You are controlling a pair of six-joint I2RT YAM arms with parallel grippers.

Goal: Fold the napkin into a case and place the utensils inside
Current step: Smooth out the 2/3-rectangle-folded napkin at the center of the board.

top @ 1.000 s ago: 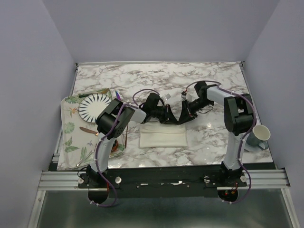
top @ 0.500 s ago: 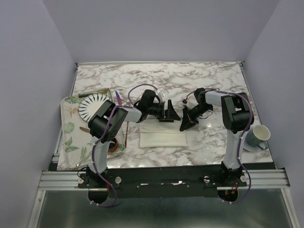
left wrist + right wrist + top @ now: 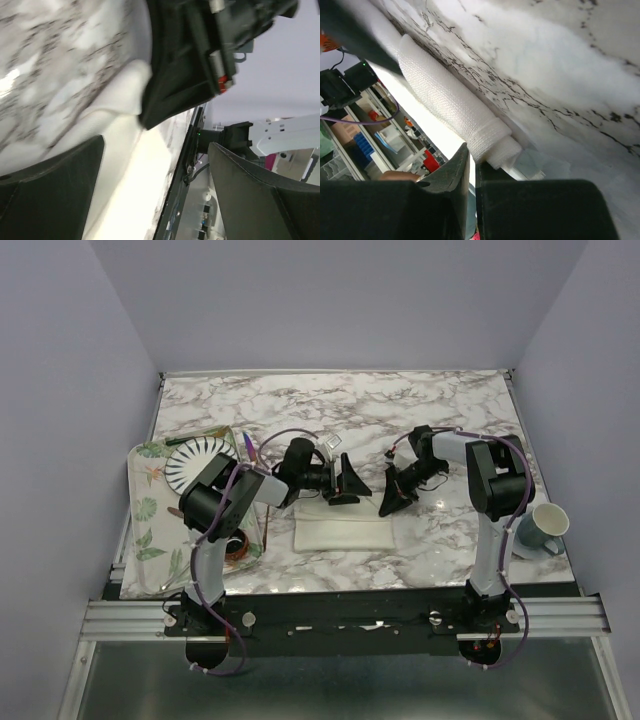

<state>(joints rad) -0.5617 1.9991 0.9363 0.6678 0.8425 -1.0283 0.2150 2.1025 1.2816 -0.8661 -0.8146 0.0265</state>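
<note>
The napkin (image 3: 343,531) lies as a narrow folded strip on the counter (image 3: 400,410) between the two arms, so the folding looks close to done. The left end effector (image 3: 345,483) hangs just above its far edge with jaws spread wide, holding nothing. The right end effector (image 3: 388,505) is drawn narrow with its tips at the cloth's far right corner. Whether it pinches a layer I cannot tell. Next comes the pocket's mouth, then fetching the purple-blue utensil (image 3: 247,448) from beside the tray (image 3: 145,530) — a slim, slippery pick.
</note>
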